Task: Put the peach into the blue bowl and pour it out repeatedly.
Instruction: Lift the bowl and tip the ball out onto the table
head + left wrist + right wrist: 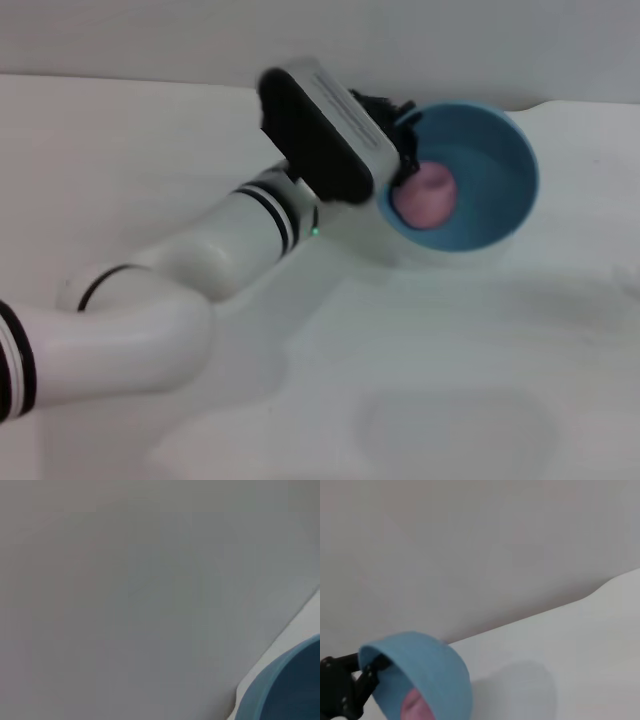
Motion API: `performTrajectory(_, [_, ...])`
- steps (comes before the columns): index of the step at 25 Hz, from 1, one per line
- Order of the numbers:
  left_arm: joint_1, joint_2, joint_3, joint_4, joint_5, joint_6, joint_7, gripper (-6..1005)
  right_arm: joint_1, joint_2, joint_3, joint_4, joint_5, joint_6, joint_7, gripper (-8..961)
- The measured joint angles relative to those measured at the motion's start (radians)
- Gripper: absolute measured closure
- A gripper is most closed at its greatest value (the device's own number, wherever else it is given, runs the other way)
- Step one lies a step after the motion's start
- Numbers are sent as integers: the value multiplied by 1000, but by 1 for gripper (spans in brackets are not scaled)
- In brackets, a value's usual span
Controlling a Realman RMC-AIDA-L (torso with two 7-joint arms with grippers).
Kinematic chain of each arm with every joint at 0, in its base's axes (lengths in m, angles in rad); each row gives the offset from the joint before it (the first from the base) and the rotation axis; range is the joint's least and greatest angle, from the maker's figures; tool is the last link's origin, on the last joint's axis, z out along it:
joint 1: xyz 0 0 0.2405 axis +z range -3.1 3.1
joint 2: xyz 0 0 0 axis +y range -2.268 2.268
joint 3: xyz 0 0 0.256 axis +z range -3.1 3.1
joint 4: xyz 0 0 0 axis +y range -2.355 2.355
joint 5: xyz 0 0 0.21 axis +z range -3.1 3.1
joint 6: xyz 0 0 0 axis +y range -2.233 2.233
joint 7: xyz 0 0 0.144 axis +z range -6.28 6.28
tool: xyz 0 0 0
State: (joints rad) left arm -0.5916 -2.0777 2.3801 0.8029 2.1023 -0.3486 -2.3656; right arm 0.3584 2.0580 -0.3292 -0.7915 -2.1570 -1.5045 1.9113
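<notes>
The blue bowl (492, 165) is held off the table and tipped steeply, its opening facing the head camera. Inside it the pink peach (425, 195) rests against the lower rim on the side nearest my left gripper (404, 140). That gripper is shut on the bowl's rim. The right wrist view shows the blue bowl (437, 672) from outside, the peach (414, 706) peeking out at its mouth, and the black left gripper (367, 674) clamped on the rim. A slice of the bowl (287, 690) fills a corner of the left wrist view. My right gripper is out of view.
The white table (450, 350) spreads under and in front of the bowl, and the bowl's shadow falls on it. A plain grey wall (150, 40) stands behind the table's far edge. My left arm (200, 270) reaches across the left half of the table.
</notes>
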Motion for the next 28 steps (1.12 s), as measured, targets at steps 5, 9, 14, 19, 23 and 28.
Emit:
performTrajectory(5, [10,-1,106,10,-5,-125,210,1000,0,0,0,1,-2,5,0,373])
performTrajectory(9, [22,-1,165,12,-7,-231,410,1000,-1,2,1,2,-2,6,0,369])
performTrajectory(14, [28,-1,191,5,-13,-290,580,1000,-1,3,3,12,-3,5,0,364])
performTrajectory(19, [24,-1,224,-31,-18,-373,623,1000,-4,5,3,14,2,-1,0,359])
performTrajectory(23, [19,-1,270,-76,-21,-502,671,1000,-4,5,2,28,6,-1,1,355])
performTrajectory(28, [7,-1,271,-105,-32,-501,737,1000,1,5,2,35,8,-7,1,350])
